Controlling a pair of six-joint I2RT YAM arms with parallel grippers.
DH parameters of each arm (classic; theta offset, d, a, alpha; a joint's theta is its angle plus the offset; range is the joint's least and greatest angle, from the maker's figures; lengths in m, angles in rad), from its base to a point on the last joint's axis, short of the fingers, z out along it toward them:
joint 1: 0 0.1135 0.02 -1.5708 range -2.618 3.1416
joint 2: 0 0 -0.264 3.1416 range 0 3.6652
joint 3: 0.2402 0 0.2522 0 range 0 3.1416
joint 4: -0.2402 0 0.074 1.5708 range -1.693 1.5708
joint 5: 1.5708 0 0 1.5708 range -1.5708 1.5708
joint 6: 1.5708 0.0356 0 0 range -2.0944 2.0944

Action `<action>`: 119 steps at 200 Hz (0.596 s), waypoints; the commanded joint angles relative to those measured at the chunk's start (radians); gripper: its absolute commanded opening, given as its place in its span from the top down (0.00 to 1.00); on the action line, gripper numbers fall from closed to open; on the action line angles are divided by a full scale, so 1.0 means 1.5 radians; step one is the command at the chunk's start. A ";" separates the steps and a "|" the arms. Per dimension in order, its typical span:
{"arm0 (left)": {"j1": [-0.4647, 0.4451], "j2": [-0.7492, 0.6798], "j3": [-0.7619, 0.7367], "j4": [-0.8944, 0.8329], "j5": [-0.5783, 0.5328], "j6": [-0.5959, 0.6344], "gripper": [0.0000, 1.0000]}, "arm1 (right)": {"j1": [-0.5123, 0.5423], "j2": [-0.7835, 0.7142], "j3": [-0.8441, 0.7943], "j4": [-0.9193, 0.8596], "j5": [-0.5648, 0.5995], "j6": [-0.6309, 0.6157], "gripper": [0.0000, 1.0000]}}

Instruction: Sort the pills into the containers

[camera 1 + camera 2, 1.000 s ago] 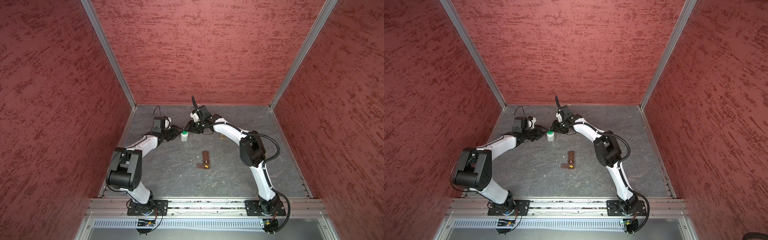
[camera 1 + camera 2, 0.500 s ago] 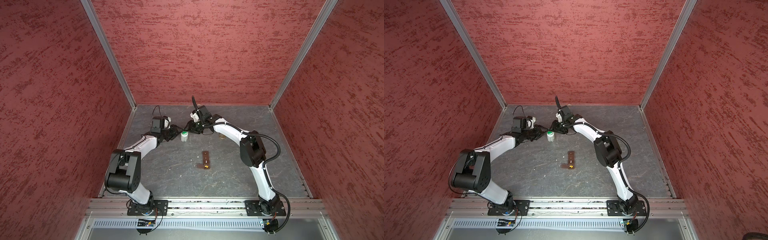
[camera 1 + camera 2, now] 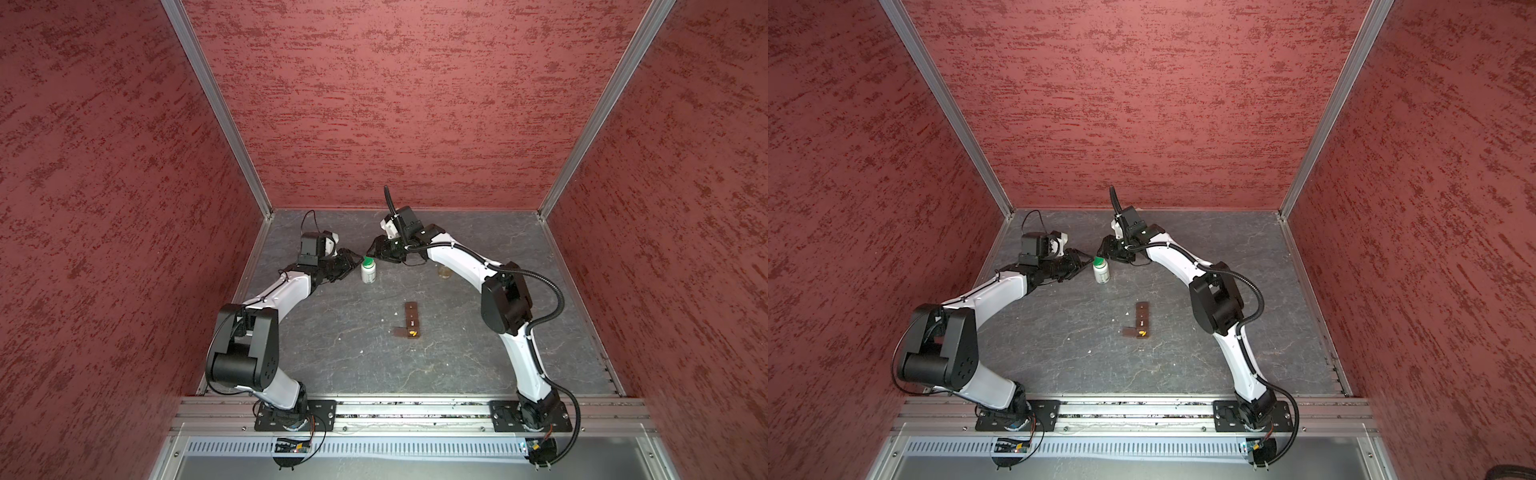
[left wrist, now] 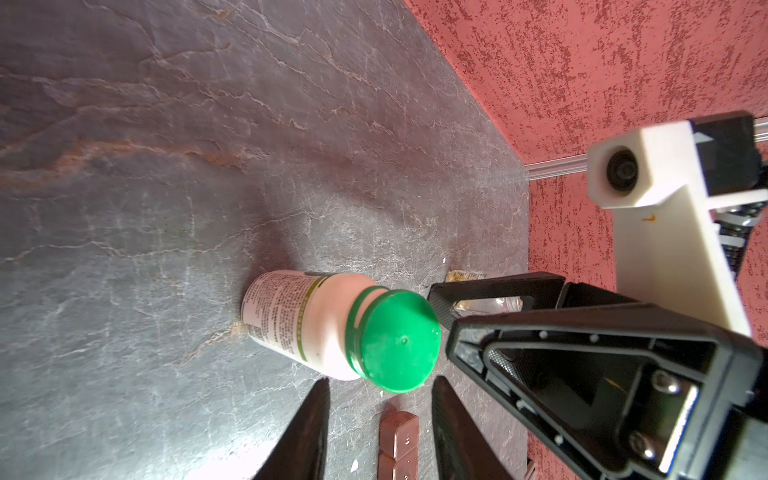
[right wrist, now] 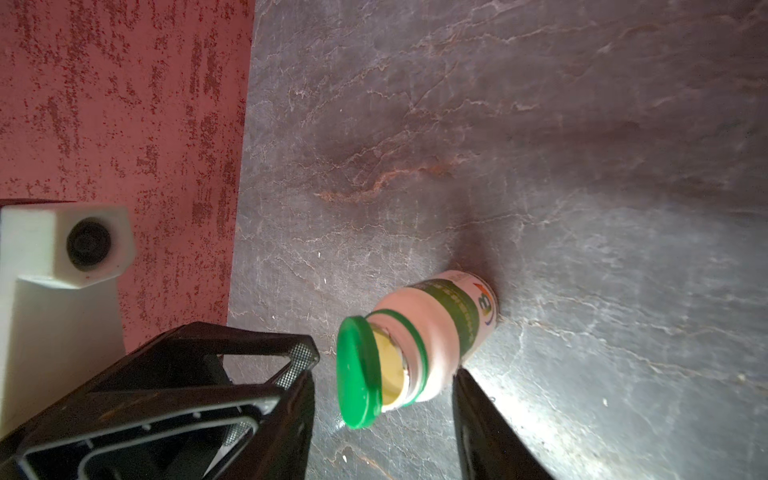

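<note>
A white pill bottle (image 3: pixel 369 272) (image 3: pixel 1101 272) with a green cap (image 4: pixel 395 340) stands at the back of the slate floor. In the right wrist view its cap (image 5: pixel 357 374) sits tilted off the neck, with yellow showing underneath. My left gripper (image 3: pixel 353 258) (image 4: pixel 380 415) is open just short of the cap, nothing between its fingers. From the other side my right gripper (image 3: pixel 374 249) (image 5: pixel 382 415) is open, its fingers just short of the cap. A brown pill organiser (image 3: pixel 411 320) lies mid-floor with a yellow pill (image 3: pixel 412 332) in one compartment.
A small clear jar (image 3: pixel 444 272) (image 4: pixel 486 303) stands behind the right forearm. The two grippers nearly meet over the bottle. Red walls close in the back and both sides. A few white specks (image 3: pixel 382 320) lie on the floor near the organiser.
Both grippers stay at the bottle and the bottle keeps its place. The left arm has shifted very slightly.
</note>
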 commanded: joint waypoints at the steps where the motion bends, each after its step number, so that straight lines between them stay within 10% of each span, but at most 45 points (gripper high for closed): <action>1: 0.002 0.010 0.013 0.002 0.003 0.012 0.60 | 0.004 -0.012 0.004 -0.003 0.002 0.011 0.48; 119: -0.007 0.036 0.021 0.011 0.008 0.013 0.65 | 0.007 0.018 0.000 -0.004 -0.021 0.023 0.60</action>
